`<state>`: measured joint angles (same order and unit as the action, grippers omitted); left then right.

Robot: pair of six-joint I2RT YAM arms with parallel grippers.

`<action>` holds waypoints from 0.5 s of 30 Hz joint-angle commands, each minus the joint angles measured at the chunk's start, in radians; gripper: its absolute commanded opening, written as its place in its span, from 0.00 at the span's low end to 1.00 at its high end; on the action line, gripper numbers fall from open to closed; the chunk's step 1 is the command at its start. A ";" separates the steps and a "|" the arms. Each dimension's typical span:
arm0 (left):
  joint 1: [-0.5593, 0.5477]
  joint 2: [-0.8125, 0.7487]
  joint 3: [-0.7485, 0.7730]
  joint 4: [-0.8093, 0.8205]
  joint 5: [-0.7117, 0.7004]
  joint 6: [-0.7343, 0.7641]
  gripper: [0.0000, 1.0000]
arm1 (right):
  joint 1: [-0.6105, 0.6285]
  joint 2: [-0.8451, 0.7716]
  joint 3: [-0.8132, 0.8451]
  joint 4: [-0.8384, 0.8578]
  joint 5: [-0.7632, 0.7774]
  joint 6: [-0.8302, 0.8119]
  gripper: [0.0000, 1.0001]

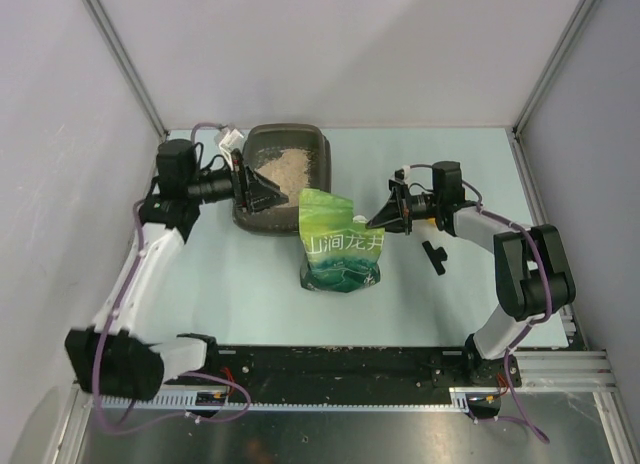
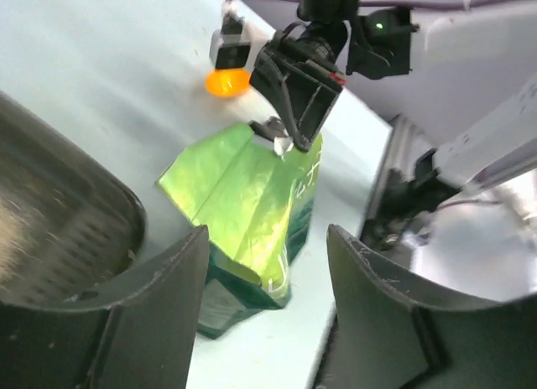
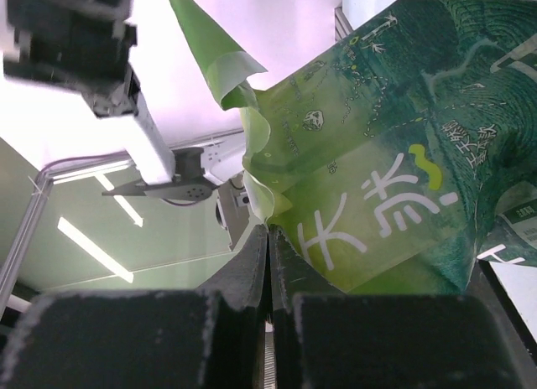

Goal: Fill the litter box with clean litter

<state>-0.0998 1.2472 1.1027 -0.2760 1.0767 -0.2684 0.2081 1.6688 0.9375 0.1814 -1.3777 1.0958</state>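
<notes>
The litter box (image 1: 285, 149), a dark tray, sits at the back of the table with pale clean litter (image 1: 290, 166) inside it. A green printed pouch (image 1: 340, 242) stands upright just in front of it. My left gripper (image 1: 272, 196) hangs open at the box's front rim, beside the pouch. In the left wrist view its fingers (image 2: 151, 313) stand wide apart with the pouch (image 2: 243, 196) in view between them. My right gripper (image 1: 383, 220) is shut on the pouch's top right edge; the pinch (image 3: 268, 231) holds the folded pouch (image 3: 394, 171) rim.
An orange scoop (image 2: 226, 81) lies on the table behind the pouch. A small black piece (image 1: 435, 256) rests near the right arm. Grey walls with metal posts enclose the table on three sides.
</notes>
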 commanded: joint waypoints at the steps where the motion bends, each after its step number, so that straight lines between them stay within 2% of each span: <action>1: -0.072 -0.092 0.055 -0.091 -0.110 0.489 0.64 | -0.024 -0.001 0.061 -0.002 -0.040 0.012 0.00; 5: -0.133 -0.036 0.063 -0.094 -0.025 0.706 0.64 | -0.026 -0.004 0.066 -0.002 -0.038 0.003 0.00; 9: -0.257 0.021 0.078 -0.097 -0.090 0.866 0.63 | -0.033 -0.006 0.069 -0.029 -0.038 -0.011 0.00; 15: -0.460 0.080 0.117 -0.140 -0.280 1.055 0.64 | -0.039 -0.004 0.069 -0.082 -0.029 -0.040 0.00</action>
<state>-0.4652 1.3293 1.1637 -0.3779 0.8848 0.5213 0.1963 1.6756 0.9539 0.1246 -1.3777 1.0637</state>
